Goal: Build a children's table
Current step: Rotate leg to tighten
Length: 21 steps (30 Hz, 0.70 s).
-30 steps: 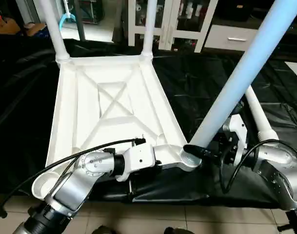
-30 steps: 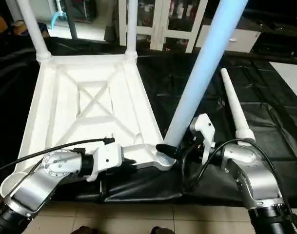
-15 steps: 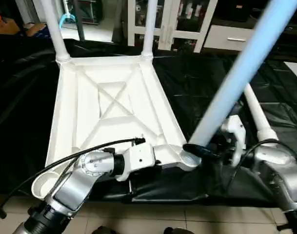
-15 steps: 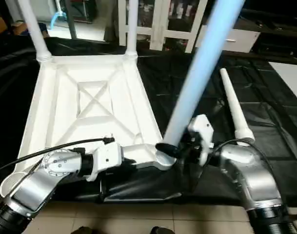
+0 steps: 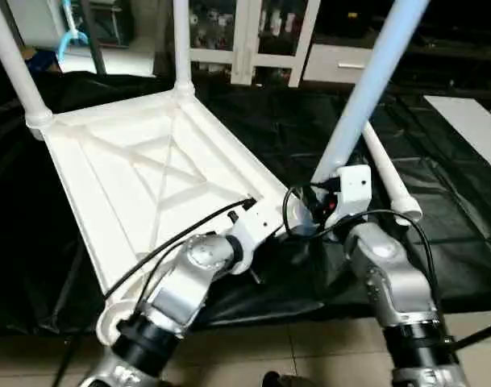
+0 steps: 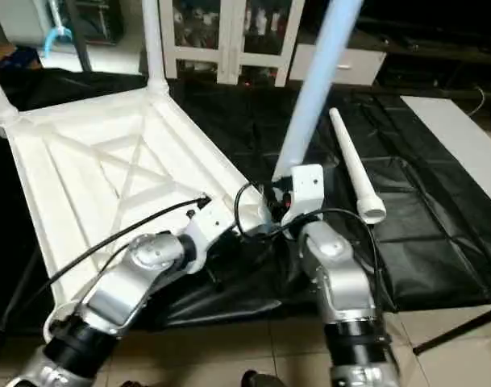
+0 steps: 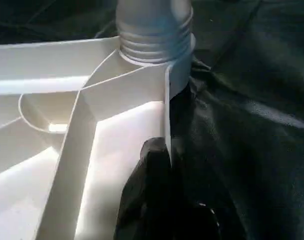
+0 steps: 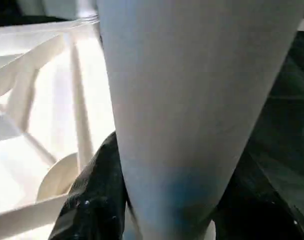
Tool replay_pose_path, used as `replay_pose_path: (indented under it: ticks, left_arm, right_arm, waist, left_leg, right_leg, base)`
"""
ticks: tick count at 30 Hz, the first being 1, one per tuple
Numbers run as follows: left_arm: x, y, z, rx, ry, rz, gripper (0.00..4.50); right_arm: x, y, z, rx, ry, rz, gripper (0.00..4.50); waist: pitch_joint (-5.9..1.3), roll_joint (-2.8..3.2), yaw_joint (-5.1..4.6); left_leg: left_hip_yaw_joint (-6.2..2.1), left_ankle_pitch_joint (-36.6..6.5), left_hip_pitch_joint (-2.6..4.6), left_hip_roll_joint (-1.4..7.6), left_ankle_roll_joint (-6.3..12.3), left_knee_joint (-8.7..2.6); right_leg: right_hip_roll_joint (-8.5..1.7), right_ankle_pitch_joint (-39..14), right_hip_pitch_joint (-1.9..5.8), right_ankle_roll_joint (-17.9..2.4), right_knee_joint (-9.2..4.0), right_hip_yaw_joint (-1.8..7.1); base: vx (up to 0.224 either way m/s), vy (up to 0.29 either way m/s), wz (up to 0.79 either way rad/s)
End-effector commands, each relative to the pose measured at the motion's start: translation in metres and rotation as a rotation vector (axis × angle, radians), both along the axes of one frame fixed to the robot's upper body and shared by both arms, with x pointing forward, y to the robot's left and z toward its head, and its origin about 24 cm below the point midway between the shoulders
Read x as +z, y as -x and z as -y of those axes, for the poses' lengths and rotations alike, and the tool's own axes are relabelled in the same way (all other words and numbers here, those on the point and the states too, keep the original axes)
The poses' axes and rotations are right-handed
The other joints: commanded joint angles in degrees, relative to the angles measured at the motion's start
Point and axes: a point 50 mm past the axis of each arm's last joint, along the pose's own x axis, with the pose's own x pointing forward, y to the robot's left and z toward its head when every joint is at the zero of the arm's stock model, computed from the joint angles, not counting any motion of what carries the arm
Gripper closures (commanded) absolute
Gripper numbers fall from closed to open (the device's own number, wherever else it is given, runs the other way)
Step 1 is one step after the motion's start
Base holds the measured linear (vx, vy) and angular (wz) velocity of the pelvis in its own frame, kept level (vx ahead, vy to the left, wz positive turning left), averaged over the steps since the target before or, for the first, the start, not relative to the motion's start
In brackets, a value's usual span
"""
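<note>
**Third leg stands in near corner socket**

On the black plastic sheet [image 5: 438, 242] lies the white X-ribbed plastic square top [image 5: 148, 173], underside up. Right gripper [image 5: 314, 211] jaws clamp the long tapered white tube leg [image 5: 366, 89] in its near corner socket [image 7: 154, 47]. Left gripper [image 5: 265, 222] jaws: cannot tell. A spare white leg [image 5: 386, 177] lies beside.

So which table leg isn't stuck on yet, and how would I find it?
Start at the big white table top lying upside down on the black sheet. Beside it, on the robot's right, past the right hand, one white leg lies flat on the sheet. The other three legs stand up from corner sockets; this one lies down alone.
</note>
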Motion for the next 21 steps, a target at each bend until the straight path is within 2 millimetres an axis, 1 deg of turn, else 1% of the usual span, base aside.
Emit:
replay_pose_path:
  ticks: [1,2,4,5,6,7,8,9,10,11,12,13,14,15,17,18,19,20,21]
  left_arm:
    - [0.009,-0.001,-0.001,-0.036,0.009,0.069,4.50]
    - [0.009,0.004,-0.005,-0.097,0.017,0.076,4.50]
    - [0.009,0.013,-0.011,-0.179,0.017,0.067,4.50]
    - [0.009,0.017,-0.014,-0.234,0.015,0.081,4.50]
    - [0.010,0.022,-0.017,-0.287,0.014,0.087,4.50]
    - [0.009,0.027,-0.021,-0.330,0.012,0.081,4.50]
    - [0.009,0.034,-0.028,-0.389,0.003,0.065,4.50]
    - [0.009,0.034,-0.028,-0.389,0.003,0.065,4.50]
    - [0.009,0.037,-0.032,-0.419,-0.003,0.055,4.50]
    - [0.009,0.038,-0.034,-0.426,-0.003,0.050,4.50]
    - [0.010,0.040,-0.036,-0.446,-0.001,0.046,4.50]
    - [0.011,0.042,-0.038,-0.462,0.003,0.040,4.50]
    - [0.011,0.043,-0.038,-0.469,0.006,0.036,4.50]
    - [0.011,0.043,-0.038,-0.479,0.009,0.038,4.50]
    - [0.013,0.044,-0.037,-0.493,0.021,0.039,4.50]
    - [0.014,0.045,-0.035,-0.501,0.031,0.041,4.50]
    - [0.014,0.045,-0.034,-0.503,0.033,0.041,4.50]
    - [0.015,0.045,-0.034,-0.508,0.036,0.042,4.50]
    - [0.015,0.046,-0.033,-0.515,0.036,0.043,4.50]
  right_arm:
    - [-0.009,0.011,-0.011,0.135,0.009,-0.028,2.62]
    - [-0.003,0.013,-0.006,0.182,0.024,0.014,2.27]
    - [0.003,0.018,0.002,0.236,0.030,0.031,1.92]
    - [0.005,0.022,0.007,0.269,0.041,0.034,1.84]
    - [0.007,0.026,0.013,0.299,0.058,0.036,1.84]
    - [0.008,0.030,0.019,0.330,0.066,0.034,1.60]
    - [0.009,0.036,0.030,0.385,0.082,0.020,1.60]
    - [0.009,0.036,0.030,0.385,0.082,0.020,1.52]
    - [0.009,0.041,0.039,0.433,0.094,0.002,1.47]
    - [0.010,0.043,0.042,0.453,0.098,-0.004,1.40]
    - [0.010,0.046,0.048,0.494,0.108,-0.014,1.28]
    - [0.011,0.049,0.054,0.534,0.122,-0.022,1.17]
    - [0.011,0.049,0.058,0.550,0.135,-0.024,1.17]
    - [0.012,0.049,0.060,0.556,0.141,-0.023,1.17]
    - [0.013,0.048,0.062,0.561,0.146,-0.016,1.17]
    - [0.014,0.046,0.063,0.558,0.143,-0.005,1.17]
    - [0.015,0.045,0.063,0.558,0.138,-0.002,1.17]
    - [0.015,0.045,0.063,0.561,0.129,-0.001,1.32]
    - [0.016,0.046,0.063,0.570,0.116,-0.001,1.42]
  waist:
    - [-3.05,0.61,-0.04]
    - [-3.11,0.66,0.38]
    - [-3.05,0.61,0.44]
    - [-3.10,0.80,0.70]
    - [-3.09,0.78,0.79]
    - [-3.04,0.51,1.00]
    - [-3.00,0.63,1.45]
    - [-3.09,0.96,1.87]
    - [-3.09,1.07,2.15]
    - [-3.18,1.18,2.48]
    - [-3.18,1.25,2.74]
    - [-3.07,1.12,2.90]
    - [-3.04,1.03,3.25]
    - [-3.05,0.94,3.35]
    - [-3.21,0.92,3.29]
    - [-3.24,0.80,3.33]
    - [-3.27,0.83,3.30]
    - [-3.22,0.70,3.30]
    - [-3.19,0.70,3.29]
  left_leg:
    - [-0.85,-29.6,1.11,1.13,-1.81,-5.52]
    - [-0.73,-28.5,1.11,1.17,-1.37,-5.49]
    - [-0.42,-26.3,0.79,1.31,-0.61,-5.64]
    - [-0.33,-25.4,0.79,1.34,-0.40,-5.64]
    - [-0.24,-25.1,0.92,1.46,-0.28,-5.58]
    - [0.04,-24.6,1.04,1.39,0.19,-5.39]
    - [0.20,-24.1,1.23,1.54,0.51,-5.36]
    - [0.35,-23.4,1.47,1.72,0.74,-5.35]
    - [0.45,-22.9,1.65,1.76,0.70,-5.25]
    - [0.68,-21.9,1.82,1.83,0.71,-5.23]
    - [0.82,-20.7,1.76,1.82,0.77,-5.10]
    - [0.89,-20.3,1.62,1.84,0.90,-5.11]
    - [1.12,-20.1,1.77,1.81,1.09,-4.97]
    - [1.30,-19.7,1.91,1.74,1.24,-4.84]
    - [1.31,-18.4,1.61,1.69,1.39,-4.78]
    - [1.26,-16.4,1.28,1.68,1.66,-4.80]
    - [1.24,-16.1,1.25,1.68,1.74,-4.81]
    - [1.28,-15.8,1.27,1.68,1.83,-4.79]
    - [1.25,-16.1,1.23,1.66,1.89,-4.82]
  right_leg:
    - [-1.31,-26.3,1.85,-4.9,-4.03,0.41]
    - [-1.44,-25.2,2.01,-5.6,-3.92,0.59]
    - [-1.41,-22.6,2.18,-6.7,-3.48,0.96]
    - [-1.34,-21.6,2.29,-7.1,-3.36,1.02]
    - [-1.33,-21.0,2.19,-7.4,-3.22,1.12]
    - [-1.27,-20.7,1.96,-7.7,-3.11,1.33]
    - [-1.32,-20.7,1.85,-7.9,-3.00,1.55]
    - [-1.29,-19.4,1.86,-8.4,-2.79,1.69]
    - [-1.23,-18.6,1.66,-8.7,-2.70,1.70]
    - [-1.08,-16.4,1.71,-9.5,-2.48,1.75]
    - [-0.92,-14.6,1.70,-10.1,-2.17,1.82]
    - [-0.92,-14.2,1.80,-10.3,-2.02,1.92]
    - [-0.87,-14.3,1.65,-10.4,-1.90,2.13]
    - [-0.82,-14.7,1.45,-10.5,-1.87,2.41]
    - [-0.89,-14.1,1.76,-10.7,-1.63,2.51]
    - [-0.91,-12.9,2.04,-10.8,-1.40,2.45]
    - [-0.92,-12.6,2.10,-10.9,-1.31,2.44]
    - [-0.87,-12.6,2.09,-10.8,-1.36,2.42]
    - [-0.90,-13.3,2.14,-10.7,-1.39,2.42]
  base:
    - [0.000,0.000,0.00]
    - [0.000,0.000,0.00]
    - [0.000,0.000,0.00]
    - [0.000,0.000,0.00]
    - [0.000,0.000,0.00]
    - [0.000,0.000,0.00]
    - [0.000,0.000,0.00]
    - [0.000,0.000,0.00]
    - [0.000,0.000,0.00]
    - [0.000,0.000,0.00]
    - [0.000,0.000,0.00]
    - [0.000,0.000,0.00]
    - [0.000,0.000,0.00]
    - [0.000,0.000,0.00]
    - [0.000,0.000,0.00]
    - [0.000,0.000,0.00]
    - [0.000,0.000,0.00]
    - [0.000,0.000,0.00]
    - [0.000,0.000,0.00]
